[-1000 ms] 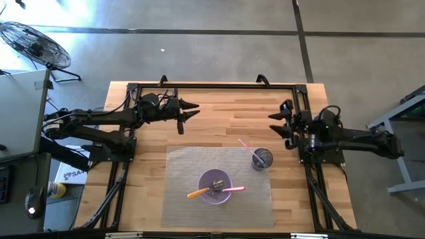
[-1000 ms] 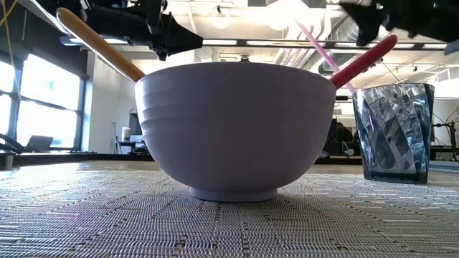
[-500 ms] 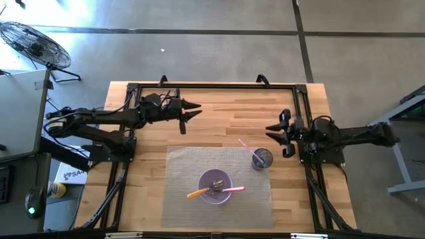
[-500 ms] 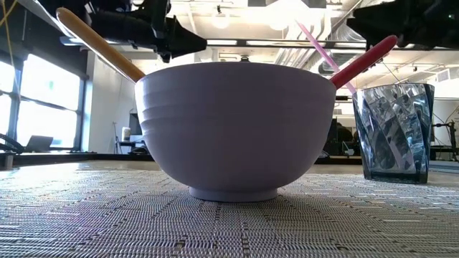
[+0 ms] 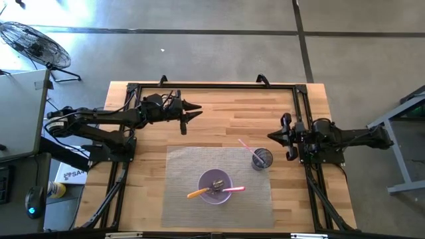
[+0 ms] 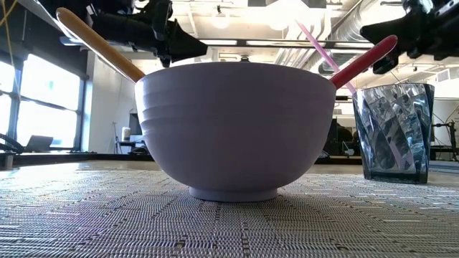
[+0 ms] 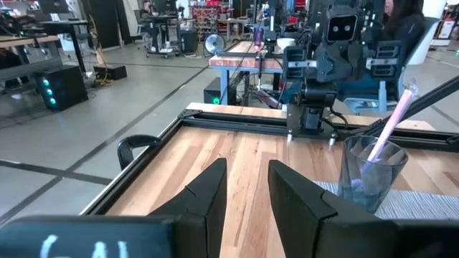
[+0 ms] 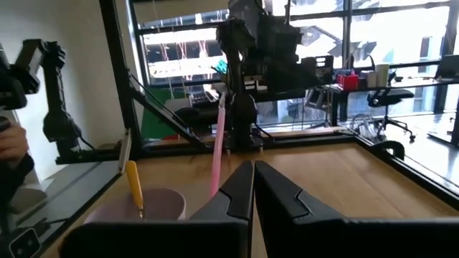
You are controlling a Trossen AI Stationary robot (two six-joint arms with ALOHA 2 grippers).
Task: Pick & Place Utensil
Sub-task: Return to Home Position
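Note:
A lilac bowl (image 5: pixel 215 186) stands on a grey woven mat (image 5: pixel 182 166). Leaning on its rim are an orange-handled utensil (image 5: pixel 196 193) and a pink-handled one (image 5: pixel 236 189), with a metal piece (image 5: pixel 216 185) between them. A clear ribbed cup (image 5: pixel 261 159) beside the bowl holds a thin pink stick (image 5: pixel 245 145) that leans on its rim. My left gripper (image 5: pixel 197 111) hovers open over bare wood near the table's far left. My right gripper (image 5: pixel 269 136) is shut in the air just right of the cup. In the low view the bowl (image 6: pixel 235 129) fills the middle and the cup (image 6: pixel 396 132) stands to its right.
A black frame rail (image 5: pixel 212 86) runs along the table's far edge and down both sides. Bare wood lies between the two grippers, beyond the mat. A person's hand (image 8: pixel 11 147) shows off the table in the right wrist view. A fan (image 5: pixel 33 43) stands on the floor.
My right gripper has moved toward the table's near edge, closer to the cup, and has turned about its wrist. The left gripper, the bowl, the cup and the utensils have stayed where they were.

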